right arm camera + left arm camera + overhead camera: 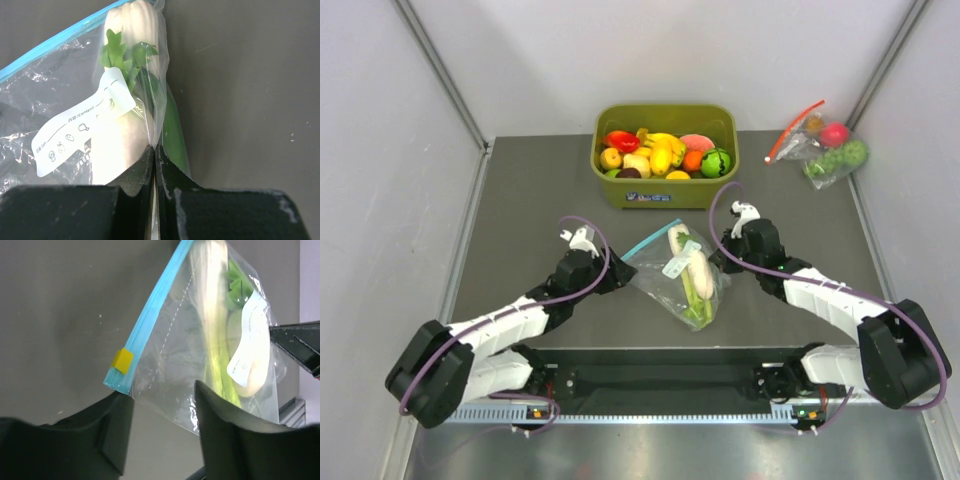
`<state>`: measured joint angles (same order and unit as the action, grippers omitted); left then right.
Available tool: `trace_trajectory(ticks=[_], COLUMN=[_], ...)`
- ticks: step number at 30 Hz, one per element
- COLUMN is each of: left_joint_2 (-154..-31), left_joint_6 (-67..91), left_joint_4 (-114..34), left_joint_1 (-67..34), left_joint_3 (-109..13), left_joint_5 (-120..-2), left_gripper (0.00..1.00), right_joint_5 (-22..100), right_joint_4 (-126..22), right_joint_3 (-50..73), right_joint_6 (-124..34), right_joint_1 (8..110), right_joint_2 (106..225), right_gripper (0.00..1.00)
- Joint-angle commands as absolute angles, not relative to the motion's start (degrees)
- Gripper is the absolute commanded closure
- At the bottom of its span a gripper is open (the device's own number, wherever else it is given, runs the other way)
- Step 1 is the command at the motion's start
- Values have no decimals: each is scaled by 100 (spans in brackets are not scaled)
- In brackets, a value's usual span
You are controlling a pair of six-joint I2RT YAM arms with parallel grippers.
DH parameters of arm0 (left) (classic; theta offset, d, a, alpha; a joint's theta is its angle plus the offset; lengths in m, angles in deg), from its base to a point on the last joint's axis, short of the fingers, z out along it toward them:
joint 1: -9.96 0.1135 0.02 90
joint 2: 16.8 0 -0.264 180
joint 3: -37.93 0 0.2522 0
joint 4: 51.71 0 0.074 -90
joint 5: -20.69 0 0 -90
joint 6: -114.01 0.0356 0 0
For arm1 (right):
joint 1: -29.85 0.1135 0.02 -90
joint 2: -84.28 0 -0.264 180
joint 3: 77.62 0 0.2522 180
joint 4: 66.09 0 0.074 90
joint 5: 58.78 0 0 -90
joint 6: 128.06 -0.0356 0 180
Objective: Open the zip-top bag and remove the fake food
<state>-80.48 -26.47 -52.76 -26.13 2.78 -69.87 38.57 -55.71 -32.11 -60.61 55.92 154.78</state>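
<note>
The zip-top bag (680,275) lies mid-table, its blue-green zip strip (150,315) running up its left edge with a yellow slider (122,360) near the strip's near end. Inside are the leek (212,315), the white radish (120,145) behind the white label (85,127), and a dark green piece (175,135). My left gripper (162,415) is open, its fingers on either side of the bag's slider-end corner. My right gripper (155,155) is shut on the bag's clear plastic at its right side (720,262).
A green bin (700,192) of red, yellow and orange toy fruits stands at the back centre. A second clear bag with a red zip strip (820,145) lies at the back right. Grey walls close in both sides.
</note>
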Motion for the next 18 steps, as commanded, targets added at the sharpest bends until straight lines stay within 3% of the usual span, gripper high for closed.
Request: trace_trajectory(ticks=[1, 3, 4, 5, 6, 7, 11, 15, 18], left_joint_2=[-8201, -8263, -8280, -8281, -8255, -8228, -8017, -7710, -7683], left_joint_6=[-2793, -2776, -2749, -2714, -2505, -2294, -1521, -554, 97], left_joint_4=[-6062, -6133, -6142, -6142, -6124, -6116, -6010, -5809, -5694], left_joint_1=[-2589, -2589, -2589, -2598, -2590, -2589, -2589, -2598, -2589], left_joint_3=[343, 325, 308, 264, 185, 141, -96, -623, -1028], left_joint_5=[-6624, -6510, -6500, -6492, -6483, -6448, -6290, -5939, -5535], left_gripper=[46, 55, 67, 72, 91, 99, 100, 100, 100], right_joint_5=[3807, 3790, 3790, 3790, 3781, 3772, 3719, 3719, 3956], right_joint_4=[-5699, -5690, -5673, -5673, -5629, -5603, -5304, -4962, -4899], right_joint_3=[-3239, -3256, -3248, -3256, -3248, -3239, -3055, -2923, -2791], right_joint_6=[-6127, -6135, -6127, -6127, -6083, -6065, -5802, -5399, -5012], right_joint_1=[5508, 5499, 5499, 5490, 5473, 5464, 5438, 5446, 5446], right_joint_2=[15275, 15240, 15222, 15204, 15152, 15073, 14783, 14256, 13755], right_gripper=[100, 100, 100, 100, 99, 97, 77, 30, 18])
